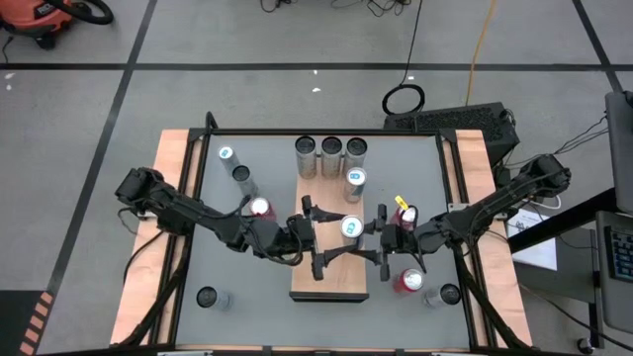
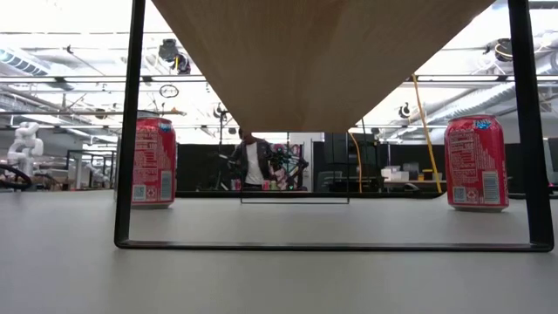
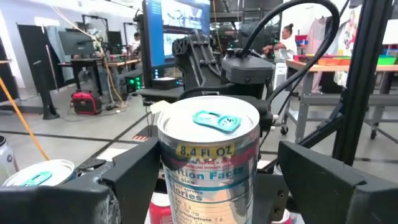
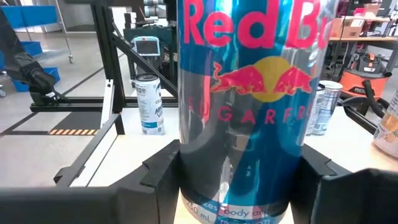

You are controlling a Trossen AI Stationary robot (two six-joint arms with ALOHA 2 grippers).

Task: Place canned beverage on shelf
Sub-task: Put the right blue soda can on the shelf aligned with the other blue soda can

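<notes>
Handover over the shelf (image 1: 341, 282) centre: right gripper (image 1: 379, 235) jaws clamp the can (image 1: 351, 226) from 3 o'clock; left gripper (image 1: 315, 237) jaws spread apart at 9 o'clock, about to take it.

Glossy metal can (image 4: 241, 106), matt wood-grain shelf (image 1: 329, 282), smooth grey tabletop (image 1: 247, 267)

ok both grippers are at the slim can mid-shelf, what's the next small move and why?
Probably ease the left gripper in and close it to take the can: its fingers stand clear of the can, while the right gripper clamps it upright over the shelf.
</notes>
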